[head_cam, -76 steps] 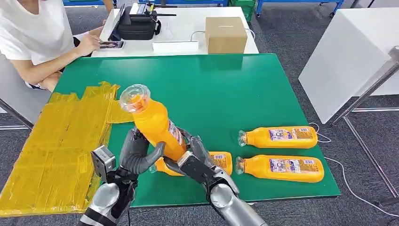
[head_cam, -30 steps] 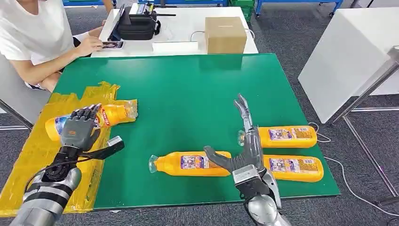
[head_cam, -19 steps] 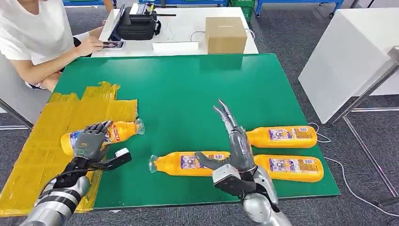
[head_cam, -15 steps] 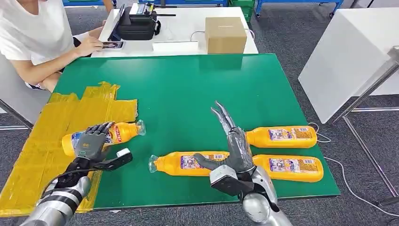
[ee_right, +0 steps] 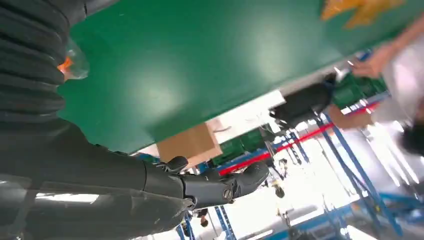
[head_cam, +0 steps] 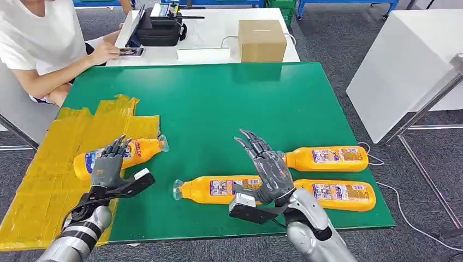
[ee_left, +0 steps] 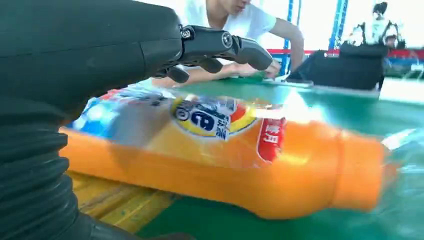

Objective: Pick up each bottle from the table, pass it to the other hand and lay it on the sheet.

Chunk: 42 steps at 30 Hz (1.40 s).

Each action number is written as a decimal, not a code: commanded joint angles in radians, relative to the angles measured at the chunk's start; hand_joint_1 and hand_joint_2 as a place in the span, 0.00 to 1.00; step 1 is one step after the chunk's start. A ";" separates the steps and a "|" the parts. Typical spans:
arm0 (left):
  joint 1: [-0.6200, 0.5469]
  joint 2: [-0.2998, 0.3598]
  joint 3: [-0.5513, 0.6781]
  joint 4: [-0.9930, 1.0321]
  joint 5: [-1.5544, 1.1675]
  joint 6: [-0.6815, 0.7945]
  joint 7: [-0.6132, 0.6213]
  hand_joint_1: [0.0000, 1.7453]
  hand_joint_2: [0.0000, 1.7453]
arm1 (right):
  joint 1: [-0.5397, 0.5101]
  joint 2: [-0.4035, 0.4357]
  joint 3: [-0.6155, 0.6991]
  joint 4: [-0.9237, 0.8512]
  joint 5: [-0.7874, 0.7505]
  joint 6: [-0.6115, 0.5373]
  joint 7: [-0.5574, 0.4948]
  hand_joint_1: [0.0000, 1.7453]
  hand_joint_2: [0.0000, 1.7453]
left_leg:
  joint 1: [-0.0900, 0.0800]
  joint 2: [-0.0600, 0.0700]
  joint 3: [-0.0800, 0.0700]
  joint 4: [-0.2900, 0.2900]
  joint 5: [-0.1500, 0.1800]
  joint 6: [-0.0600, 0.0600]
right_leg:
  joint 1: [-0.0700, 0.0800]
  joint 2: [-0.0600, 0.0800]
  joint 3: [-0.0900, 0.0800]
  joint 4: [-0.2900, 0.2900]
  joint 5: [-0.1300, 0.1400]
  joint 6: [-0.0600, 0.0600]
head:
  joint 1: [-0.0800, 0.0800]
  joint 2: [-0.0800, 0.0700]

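One orange bottle [head_cam: 143, 148] [ee_left: 225, 160] lies on its side at the edge of the yellow sheet [head_cam: 60, 164], its clear cap poking over the green table [head_cam: 218, 103]. My left hand [head_cam: 109, 166] [ee_left: 100, 55] hovers at the bottle's middle, fingers spread and stretched over it without gripping. Three more orange bottles lie on the table: a near-middle one [head_cam: 215, 189] and two at the right [head_cam: 327, 158] [head_cam: 336, 195]. My right hand [head_cam: 267, 166] [ee_right: 100, 185] is spread above the near-middle bottle's base end, holding nothing.
A person sits at the far left by a white table [head_cam: 213, 30] carrying a cardboard box [head_cam: 262, 39], a black bag [head_cam: 158, 27] and a phone. Another white table [head_cam: 404, 60] stands at the right. The green table's front edge lies close beneath my arms.
The left hand carried the bottle down onto the sheet and opened its fingers off it. The right hand turned palm down and moved level over the near-middle bottle.
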 commanded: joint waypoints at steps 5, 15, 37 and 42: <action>0.047 -0.077 -0.020 -0.272 0.068 0.039 -0.042 0.00 1.00 | -0.196 -0.030 0.165 0.321 0.125 0.057 0.112 0.00 1.00 | 0.001 0.001 0.001 0.000 -0.001 -0.001 | 0.001 0.000 0.001 -0.001 0.000 0.000 | 0.000 0.000; 0.106 -0.129 -0.102 -0.567 0.357 -0.130 -0.144 0.00 1.00 | -0.220 0.012 0.203 0.420 0.124 0.087 0.126 0.00 1.00 | 0.003 0.001 0.001 0.001 -0.001 -0.002 | 0.003 -0.001 0.002 -0.001 0.000 -0.001 | 0.000 0.000; 0.082 -0.153 -0.159 -0.525 0.394 -0.131 -0.168 0.00 1.00 | -0.265 0.030 0.267 0.566 0.083 0.150 0.117 0.00 1.00 | 0.002 0.000 0.001 0.000 0.001 -0.002 | 0.002 -0.001 0.002 -0.001 0.001 0.000 | 0.000 0.000; 0.082 -0.153 -0.159 -0.525 0.394 -0.131 -0.168 0.00 1.00 | -0.265 0.030 0.267 0.566 0.083 0.150 0.117 0.00 1.00 | 0.001 0.000 0.001 0.000 0.001 -0.001 | 0.001 -0.001 0.001 -0.001 0.001 0.000 | 0.000 0.000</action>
